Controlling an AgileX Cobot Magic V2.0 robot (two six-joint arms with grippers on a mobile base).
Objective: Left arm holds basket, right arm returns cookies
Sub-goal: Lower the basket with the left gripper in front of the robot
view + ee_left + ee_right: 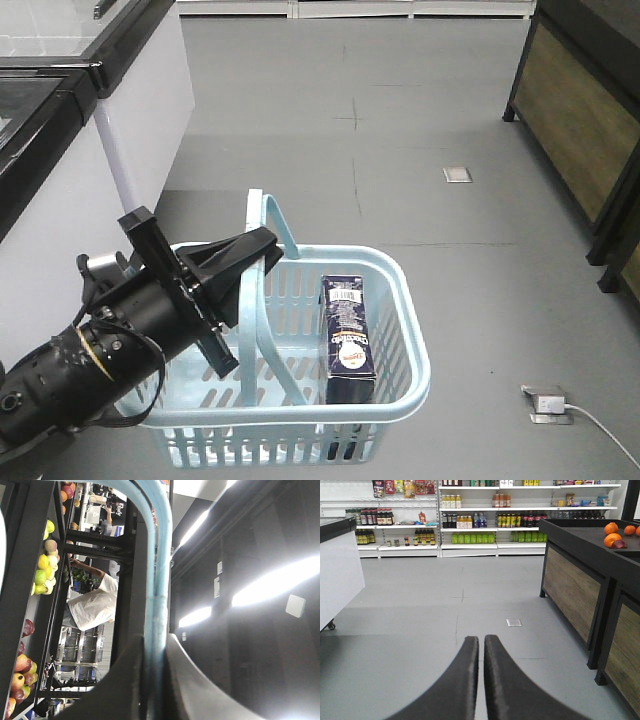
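The light blue basket (412, 335) hangs just above the grey floor. My left gripper (268, 248) is shut on both of its loop handles, raised together. In the left wrist view the handles run up from between the black fingers of the left gripper (155, 650). The cookies (347, 325), a dark navy box with its barcode end facing away, lie flat in the right half of the basket. My right gripper (481, 639) does not show in the front view. In its own view it points across the floor, shut, with nothing between its fingers.
A white freezer cabinet (140, 90) stands at the left and a dark wooden display stand (580, 120) at the right. A floor socket plate (457, 175) and a power adapter with cable (548, 405) lie on the floor. Shelves of bottles (470, 520) line the far wall.
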